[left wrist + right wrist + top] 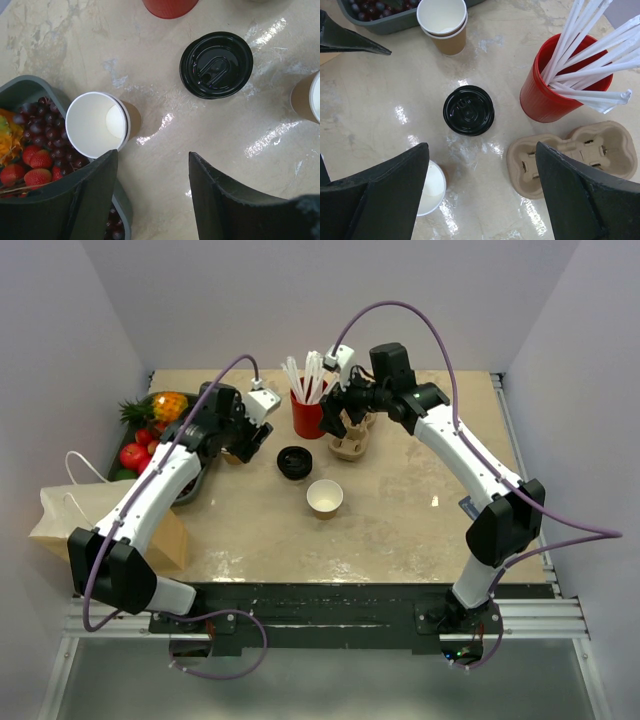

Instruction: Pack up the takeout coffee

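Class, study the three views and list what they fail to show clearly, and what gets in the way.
- Black lid: every view looks down on it; whether a cup stands beneath cannot be told.
- Cup carrier: top view, mostly under the right arm.
- Fruit tray: left wrist view, cut by the left edge.
- Lidless cup: left wrist view, cut by the right edge.

Beige table, takeout coffee, red cup, carrier

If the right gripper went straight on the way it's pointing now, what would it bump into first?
Most likely the stacked cups or the fruit tray beyond, which sit nearly straight ahead of it; how far off is hard to judge.
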